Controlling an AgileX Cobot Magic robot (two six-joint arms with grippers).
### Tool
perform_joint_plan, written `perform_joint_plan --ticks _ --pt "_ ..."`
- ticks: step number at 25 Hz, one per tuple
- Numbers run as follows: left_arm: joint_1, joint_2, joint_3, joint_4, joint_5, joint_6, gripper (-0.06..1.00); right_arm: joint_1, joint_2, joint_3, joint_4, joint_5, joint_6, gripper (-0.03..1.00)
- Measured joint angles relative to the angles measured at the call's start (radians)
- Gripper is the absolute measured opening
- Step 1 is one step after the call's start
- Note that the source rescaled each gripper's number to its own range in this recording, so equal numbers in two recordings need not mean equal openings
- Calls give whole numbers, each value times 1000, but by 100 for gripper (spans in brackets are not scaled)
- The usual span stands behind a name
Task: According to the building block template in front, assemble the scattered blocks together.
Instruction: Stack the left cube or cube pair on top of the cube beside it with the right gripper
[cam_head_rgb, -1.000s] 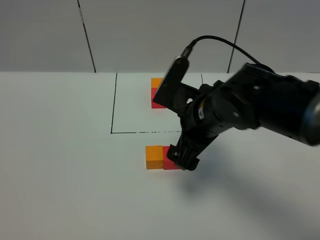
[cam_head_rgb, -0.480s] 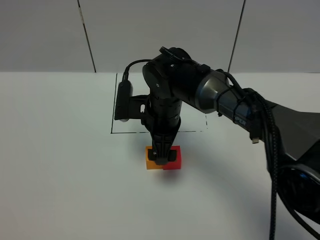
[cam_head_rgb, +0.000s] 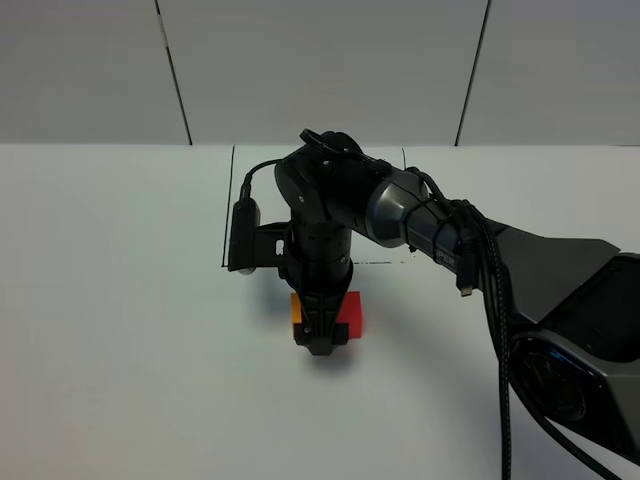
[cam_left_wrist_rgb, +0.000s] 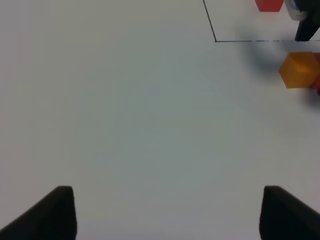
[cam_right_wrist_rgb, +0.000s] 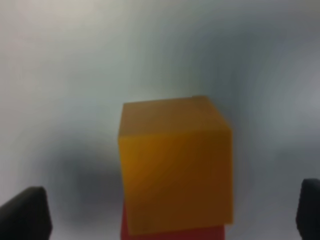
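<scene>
The loose orange cube and the loose red cube sit side by side and touching on the white table, just in front of the drawn black frame. My right gripper points straight down over their joint, open. In the right wrist view the orange cube and a strip of the red cube lie between its wide-apart fingertips. The arm hides the template in the high view. Of the template's cubes, only the red one shows in the left wrist view. My left gripper is open and empty.
The white table stretches left and right of the blocks. The right arm's cable trails to the right. The frame's corner and the loose orange cube show far from the left gripper.
My right arm has swung left and turned, so its gripper now stands upright over both loose cubes instead of at the red cube's right side. The cubes stay together.
</scene>
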Motion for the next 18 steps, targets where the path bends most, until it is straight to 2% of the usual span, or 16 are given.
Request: perform_joint_plan --ticks 5,12,18 --pt "0 0 0 0 0 -1 88 0 23 0 3 -6 0 93" --pt "0 0 0 0 0 0 88 -2 46 0 3 -14 9 79" --pt "0 0 0 0 0 0 87 -15 56 0 10 -17 24 76"
